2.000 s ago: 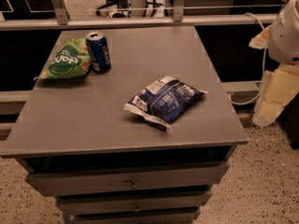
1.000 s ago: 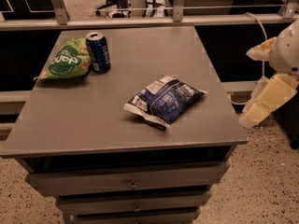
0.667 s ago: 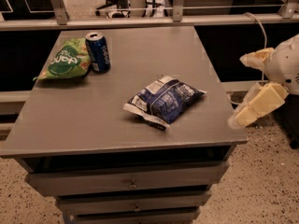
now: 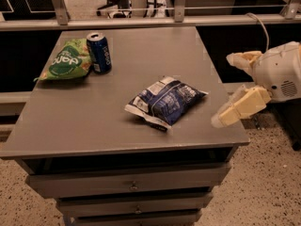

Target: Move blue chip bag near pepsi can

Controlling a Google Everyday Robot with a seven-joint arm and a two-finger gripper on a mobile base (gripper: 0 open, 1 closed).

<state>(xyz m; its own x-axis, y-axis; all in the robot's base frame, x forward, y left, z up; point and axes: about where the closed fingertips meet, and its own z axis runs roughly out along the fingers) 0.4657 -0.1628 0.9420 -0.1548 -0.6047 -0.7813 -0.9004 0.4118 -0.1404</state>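
The blue chip bag (image 4: 165,101) lies flat on the grey table (image 4: 94,121), right of its middle, with a white sealed edge toward the front. The pepsi can (image 4: 99,52) stands upright at the back left, next to a green chip bag (image 4: 65,62). My gripper (image 4: 227,89) is at the table's right edge, to the right of the blue bag and apart from it. Its two cream fingers (image 4: 240,107) are spread wide with nothing between them.
The table has drawers (image 4: 131,185) below its front edge. A railing (image 4: 155,20) runs behind the table. A cable (image 4: 261,25) hangs at the back right. Speckled floor (image 4: 268,182) lies to the right.
My gripper has moved left and down from off the table's right side toward its right edge, closer to the blue bag. The bags and can have not moved.
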